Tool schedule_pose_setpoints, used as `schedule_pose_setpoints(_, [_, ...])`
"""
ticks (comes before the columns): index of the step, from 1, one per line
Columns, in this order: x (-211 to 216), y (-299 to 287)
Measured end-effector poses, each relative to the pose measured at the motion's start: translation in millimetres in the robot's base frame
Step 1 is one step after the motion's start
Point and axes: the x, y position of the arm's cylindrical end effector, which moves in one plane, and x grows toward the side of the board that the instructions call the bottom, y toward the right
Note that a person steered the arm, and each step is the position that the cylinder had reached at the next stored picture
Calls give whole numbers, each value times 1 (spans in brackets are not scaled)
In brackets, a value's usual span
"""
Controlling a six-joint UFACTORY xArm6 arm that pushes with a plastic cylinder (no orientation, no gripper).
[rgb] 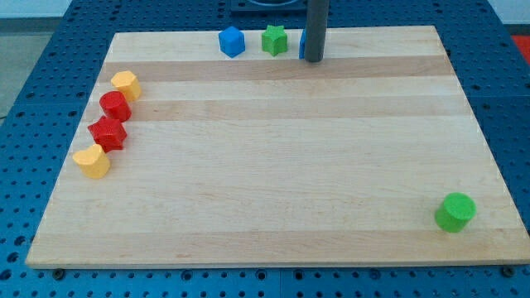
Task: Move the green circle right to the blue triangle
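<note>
The green circle (455, 212) sits near the board's bottom right corner. My tip (315, 60) rests on the board near the top edge, far from the green circle. A blue block (302, 43) shows as a sliver just left of the rod and is mostly hidden by it, so I cannot make out its shape. My tip is right next to this blue block.
A blue cube (232, 41) and a green star (274, 39) stand at the top edge, left of the rod. At the left edge a yellow block (124, 84), two red blocks (115, 106) (108, 133) and another yellow block (92, 161) form a column on the wooden board (273, 165).
</note>
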Motion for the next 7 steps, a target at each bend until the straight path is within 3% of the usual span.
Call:
schedule_pose_setpoints(2, [-12, 0])
schedule_pose_setpoints(3, [29, -19])
schedule_pose_setpoints(4, [112, -62])
schedule_pose_setpoints(5, [231, -61])
schedule_pose_setpoints(6, [343, -15])
schedule_pose_setpoints(7, [354, 12])
